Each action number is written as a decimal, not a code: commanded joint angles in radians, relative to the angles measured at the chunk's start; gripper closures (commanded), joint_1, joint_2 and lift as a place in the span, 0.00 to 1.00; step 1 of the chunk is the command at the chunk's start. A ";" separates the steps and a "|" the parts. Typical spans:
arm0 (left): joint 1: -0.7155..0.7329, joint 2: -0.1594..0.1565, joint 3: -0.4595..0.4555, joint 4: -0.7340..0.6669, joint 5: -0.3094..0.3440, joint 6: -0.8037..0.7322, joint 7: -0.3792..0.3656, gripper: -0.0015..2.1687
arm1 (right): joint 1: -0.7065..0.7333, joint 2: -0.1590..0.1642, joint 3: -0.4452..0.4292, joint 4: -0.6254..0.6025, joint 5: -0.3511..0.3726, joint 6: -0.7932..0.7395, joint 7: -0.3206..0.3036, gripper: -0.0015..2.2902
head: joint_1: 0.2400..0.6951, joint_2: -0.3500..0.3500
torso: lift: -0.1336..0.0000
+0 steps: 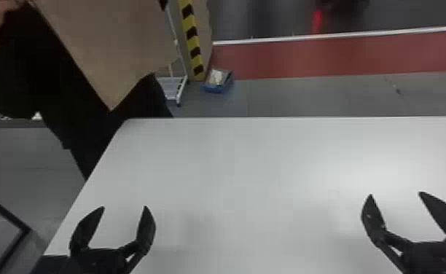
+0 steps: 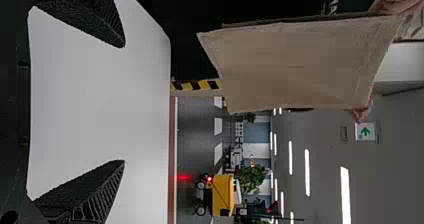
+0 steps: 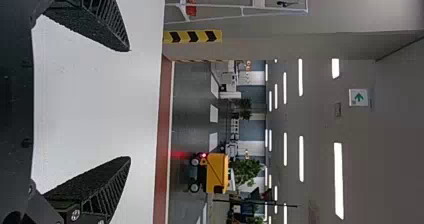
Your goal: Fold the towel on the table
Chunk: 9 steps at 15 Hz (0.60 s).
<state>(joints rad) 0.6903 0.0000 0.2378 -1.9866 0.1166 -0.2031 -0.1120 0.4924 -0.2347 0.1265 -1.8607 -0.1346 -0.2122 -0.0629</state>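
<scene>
Head view, left end effector (image 1: 124,207) wide, right end effector (image 1: 395,194) wide; person (image 1: 62,91) at table (image 1: 247,156) corner holding towel (image 1: 109,47), blue bin (image 1: 216,89)

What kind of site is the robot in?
Probably an indoor industrial or lab hall, going by the black-and-yellow hazard striping on a corner, the green arrow exit-type sign and the yellow wheeled machine on the grey floor, under strip lights.
</scene>
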 commanded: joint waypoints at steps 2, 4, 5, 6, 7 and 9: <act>0.000 -0.003 0.000 0.000 0.000 0.000 0.000 0.02 | 0.000 0.000 -0.001 0.000 0.000 0.000 0.000 0.05 | 1.00 0.76 | 0.14; 0.000 -0.003 0.000 0.000 0.000 0.000 0.000 0.02 | 0.000 0.000 -0.002 0.002 -0.002 0.000 0.000 0.05 | 1.00 0.76 | 0.14; 0.000 -0.003 0.000 0.000 0.000 0.000 0.000 0.02 | 0.000 0.000 -0.004 0.002 -0.002 0.000 0.000 0.05 | 1.00 0.76 | 0.14; 0.000 -0.003 0.000 0.000 0.000 0.000 0.000 0.02 | 0.000 0.000 -0.004 0.002 -0.002 0.000 0.000 0.05 | 1.00 0.76 | 0.14; 0.000 -0.003 0.000 0.000 0.000 0.000 0.000 0.02 | 0.000 0.000 -0.005 0.002 -0.002 0.000 0.000 0.05 | 1.00 0.76 | 0.14; 0.000 -0.003 0.000 0.000 0.000 0.000 0.000 0.02 | 0.000 0.000 -0.005 0.002 -0.002 0.000 0.000 0.05 | 1.00 0.75 | 0.14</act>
<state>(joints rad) 0.6903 0.0000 0.2377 -1.9865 0.1166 -0.2031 -0.1120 0.4924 -0.2347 0.1217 -1.8592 -0.1365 -0.2123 -0.0629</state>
